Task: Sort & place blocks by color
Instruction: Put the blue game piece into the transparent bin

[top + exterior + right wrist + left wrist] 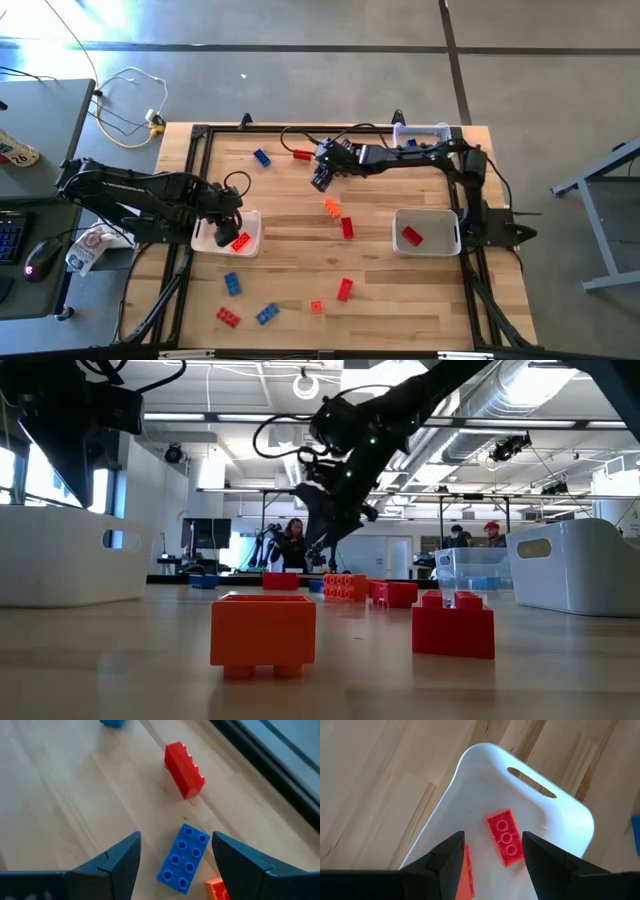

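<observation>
I am hovering the left gripper [490,857], fingers apart, over the left tray [251,240], while the right gripper [175,857] is hanging open above a blue brick [183,857].

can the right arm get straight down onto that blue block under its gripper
Probably yes. The right gripper is open, with the blue block lying flat on bare wood between its fingers. The red block sits apart beyond it and shouldn't interfere.

A pale wooden desk [300,230] with a black frame carries two white trays — one [255,232] near its left edge, the other [440,232] toward the right. A clear plastic bin [420,132] sits at the far edge. Beyond the desk's left side lie a computer mouse [36,258] and a looped white cable [135,100]; people [294,544] stand in the room behind.
</observation>
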{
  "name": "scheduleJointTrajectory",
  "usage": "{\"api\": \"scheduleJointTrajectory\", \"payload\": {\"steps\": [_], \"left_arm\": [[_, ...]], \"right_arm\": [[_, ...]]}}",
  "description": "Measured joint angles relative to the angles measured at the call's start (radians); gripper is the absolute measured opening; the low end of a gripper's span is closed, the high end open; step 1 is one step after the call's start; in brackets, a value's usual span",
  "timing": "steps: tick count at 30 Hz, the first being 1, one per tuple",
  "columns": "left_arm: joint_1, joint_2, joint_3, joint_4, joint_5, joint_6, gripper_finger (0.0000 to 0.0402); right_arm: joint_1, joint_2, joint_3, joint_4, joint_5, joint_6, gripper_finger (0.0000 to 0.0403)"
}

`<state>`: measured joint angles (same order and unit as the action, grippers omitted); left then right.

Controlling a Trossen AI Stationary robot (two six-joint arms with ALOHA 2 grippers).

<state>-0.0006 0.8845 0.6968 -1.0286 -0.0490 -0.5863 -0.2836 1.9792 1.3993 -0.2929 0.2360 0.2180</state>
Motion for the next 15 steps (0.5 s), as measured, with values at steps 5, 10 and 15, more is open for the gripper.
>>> {"api": "scheduleJointTrajectory", "payload": {"steps": [5, 10, 15], "left_arm": [[0.0, 0.0, 0.0, 0.0, -0.017, 0.015, 0.0184], [0.0, 0.0, 0.0, 0.001, -0.04, 0.016, 0.0184], [0.0, 0.0, 0.0, 0.001, -0.042, 0.016, 0.0184]], "right_arm": [[-0.017, 0.036, 0.025, -0.02, 0.006, 0.055, 0.0231], [-0.034, 0.056, 0.026, -0.033, 0.001, 0.073, 0.0231], [-0.044, 0.087, 0.026, -0.034, -0.006, 0.086, 0.0231]]}}
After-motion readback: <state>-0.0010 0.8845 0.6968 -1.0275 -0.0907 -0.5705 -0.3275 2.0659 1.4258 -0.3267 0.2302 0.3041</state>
